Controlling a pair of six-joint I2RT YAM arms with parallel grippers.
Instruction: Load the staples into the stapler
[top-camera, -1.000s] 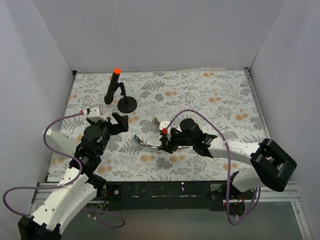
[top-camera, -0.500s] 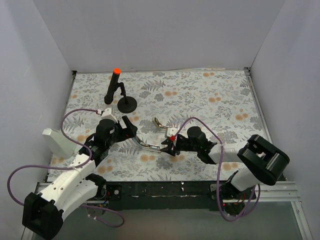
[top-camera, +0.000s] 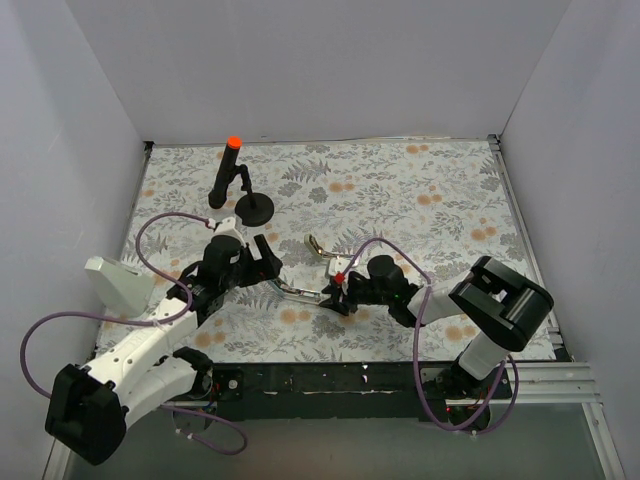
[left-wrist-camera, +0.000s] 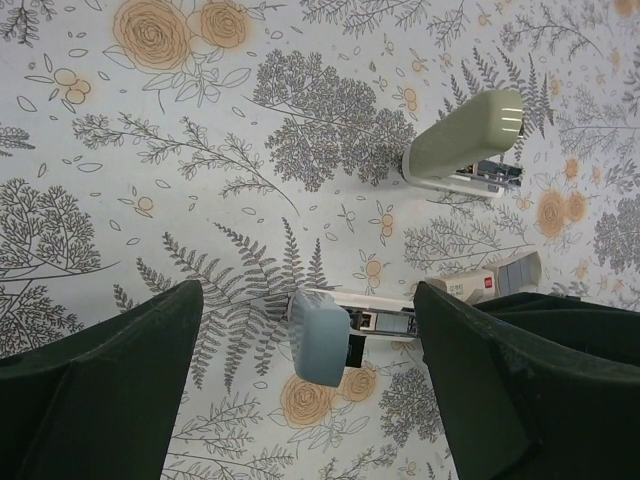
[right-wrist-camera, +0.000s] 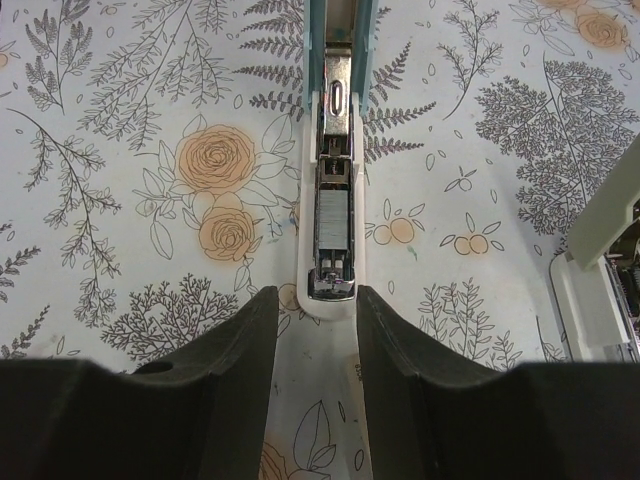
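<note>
The pale olive-green stapler (top-camera: 319, 246) lies on the floral mat, its silver metal showing in the left wrist view (left-wrist-camera: 463, 143). A light blue bar (left-wrist-camera: 320, 335) lies opened beside it, its white base (right-wrist-camera: 333, 160) holding a silvery-grey ribbed block (right-wrist-camera: 333, 215) in the metal channel. My left gripper (left-wrist-camera: 310, 400) is open wide above the blue lid. My right gripper (right-wrist-camera: 317, 330) has a narrow gap, its tips flanking the near end of the white base. A small whitish piece with a red mark (left-wrist-camera: 470, 287) and a grey block (left-wrist-camera: 515, 272) sit past that end. I cannot tell if they are the staples box.
A black stand with an orange tip (top-camera: 232, 172) and a round base (top-camera: 255, 208) stands at the back left. White walls close in the mat (top-camera: 420, 200) on three sides. Purple cables (top-camera: 160, 225) loop from both wrists.
My left gripper has moved right, up to the blue bar's lid end. My right gripper has come down slightly to the near end of its white base.
</note>
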